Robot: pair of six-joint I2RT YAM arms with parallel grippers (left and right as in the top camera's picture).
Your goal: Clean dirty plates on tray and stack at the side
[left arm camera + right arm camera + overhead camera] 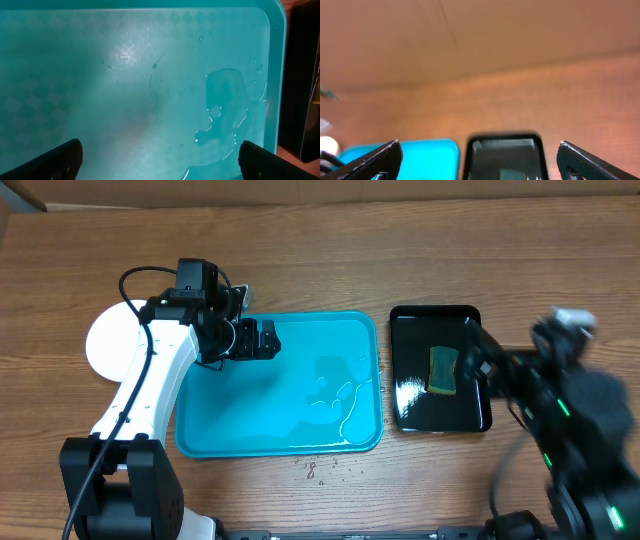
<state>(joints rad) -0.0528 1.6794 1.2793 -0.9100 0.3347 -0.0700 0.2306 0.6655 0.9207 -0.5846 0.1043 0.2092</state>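
The turquoise tray (300,430) lies mid-table with no plates on it, only water puddles (340,395). A white plate (108,340) rests on the table to the left of the tray, partly hidden by my left arm; I cannot tell whether other plates lie under it. My left gripper (264,340) is open and empty over the tray's far left part. The left wrist view shows the wet tray floor (125,75) between my open fingers (160,165). My right gripper (474,342) is blurred over the black tray; the right wrist view shows it open and empty (479,160).
A glossy black tray (410,415) stands right of the turquoise one and holds a yellow-green sponge (443,370). Small crumbs (315,470) lie on the wood by the turquoise tray's front edge. A cardboard wall runs along the table's far side.
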